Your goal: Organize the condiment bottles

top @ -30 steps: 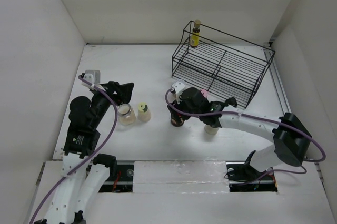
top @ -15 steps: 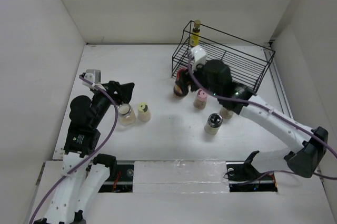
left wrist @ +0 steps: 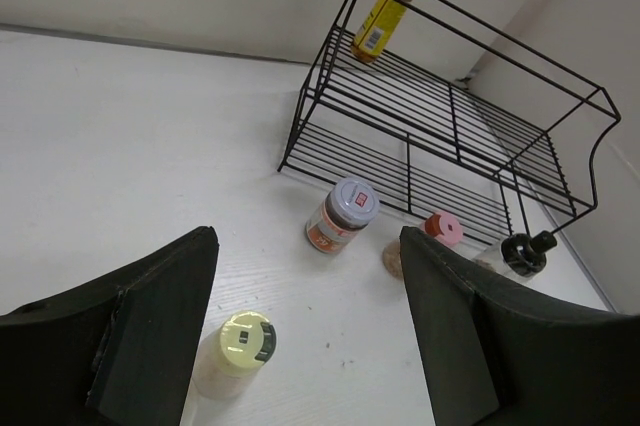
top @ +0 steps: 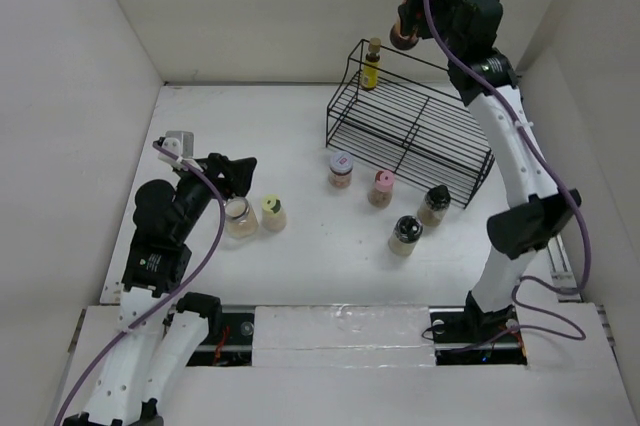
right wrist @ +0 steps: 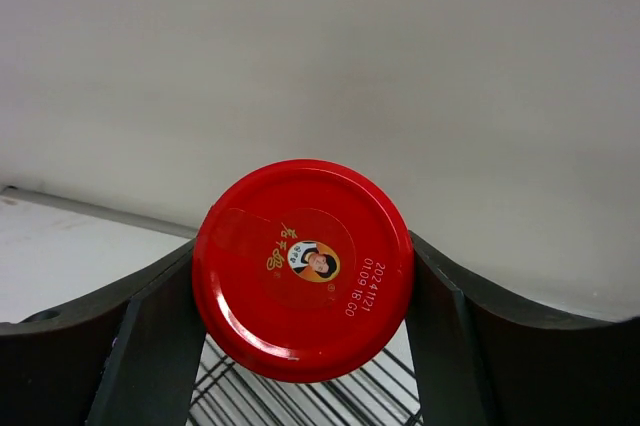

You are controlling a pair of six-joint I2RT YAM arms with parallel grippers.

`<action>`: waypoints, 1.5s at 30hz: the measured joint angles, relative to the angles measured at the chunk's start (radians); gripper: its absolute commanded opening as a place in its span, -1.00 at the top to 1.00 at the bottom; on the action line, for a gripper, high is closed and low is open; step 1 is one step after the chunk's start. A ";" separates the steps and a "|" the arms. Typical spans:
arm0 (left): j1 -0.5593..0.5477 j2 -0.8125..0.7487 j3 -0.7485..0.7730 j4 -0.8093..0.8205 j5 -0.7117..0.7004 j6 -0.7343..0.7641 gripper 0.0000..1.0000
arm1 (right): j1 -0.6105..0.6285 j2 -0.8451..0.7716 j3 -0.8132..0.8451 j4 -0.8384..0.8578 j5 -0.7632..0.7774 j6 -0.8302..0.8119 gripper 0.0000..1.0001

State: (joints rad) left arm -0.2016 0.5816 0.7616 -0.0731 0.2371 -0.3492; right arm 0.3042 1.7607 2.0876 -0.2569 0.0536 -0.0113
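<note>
Fingers of the right gripper are clamped on the red-capped jar, which is held high above the wire rack.
Fingers of the left gripper are spread with nothing between them, well above a clear jar and the pale-yellow-capped bottle. A yellow bottle is stood upright in the rack's far corner. The bluish-capped jar, pink-capped bottle and two black-capped jars are noted on the table in front of the rack.

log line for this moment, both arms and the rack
right gripper: shut on red-capped jar, held high near rack | left gripper: open, empty | rack: one yellow bottle | table: six bottles
</note>
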 measured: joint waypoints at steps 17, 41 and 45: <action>0.001 0.018 0.000 -0.003 0.018 0.000 -0.39 | -0.100 0.264 0.085 -0.130 -0.098 0.016 -0.18; 0.001 0.018 0.000 -0.003 0.018 0.000 -0.39 | -0.100 0.269 -0.010 -0.054 -0.133 0.034 -0.58; 0.001 0.018 0.000 -0.003 0.018 0.000 -0.39 | -0.100 0.269 -0.010 -0.047 -0.134 0.034 -0.65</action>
State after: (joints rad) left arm -0.2008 0.5991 0.7616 -0.0757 0.2546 -0.3492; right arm 0.2043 2.0296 2.0773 -0.3038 -0.0807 0.0231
